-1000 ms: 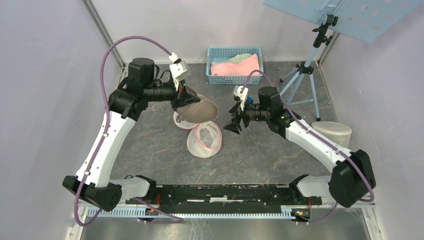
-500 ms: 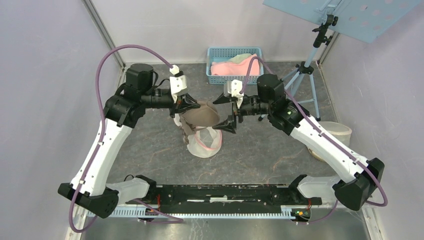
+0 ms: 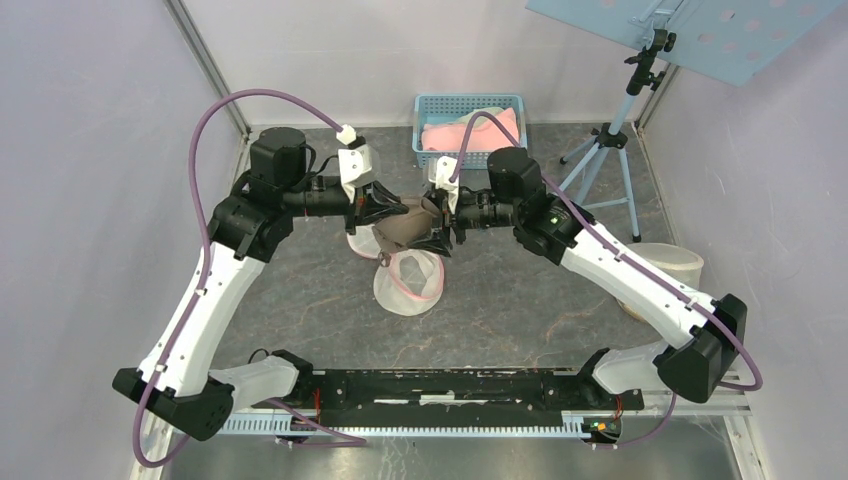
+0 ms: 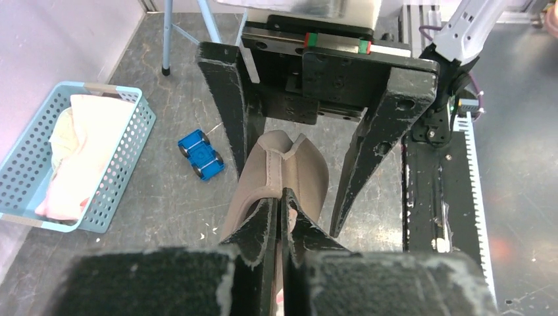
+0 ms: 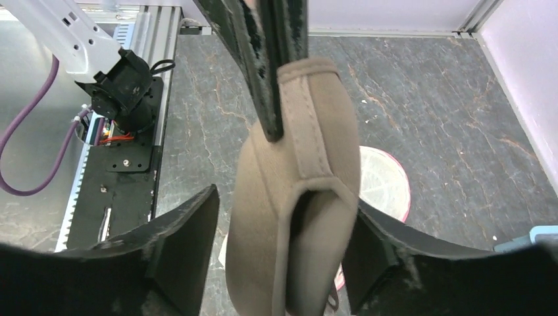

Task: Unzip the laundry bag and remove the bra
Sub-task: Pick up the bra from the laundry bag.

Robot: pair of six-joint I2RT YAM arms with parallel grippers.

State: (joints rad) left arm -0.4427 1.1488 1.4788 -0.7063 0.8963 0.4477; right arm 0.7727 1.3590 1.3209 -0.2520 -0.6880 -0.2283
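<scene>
Grey table point(image 3: 300, 290) bears laundry bag point(image 3: 408, 285), blue basket point(image 3: 465, 158), tripod point(image 3: 612, 138), toy car point(image 4: 201, 154).

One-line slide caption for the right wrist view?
Open right tool straddles the beige bra held up by the shut left tool.

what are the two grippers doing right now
left gripper: shut on the bra
right gripper: open, jaws on either side of the bra, not clamped

Overhead; facing wrist close-ups sharing bra point(image 5: 296, 197)
</scene>
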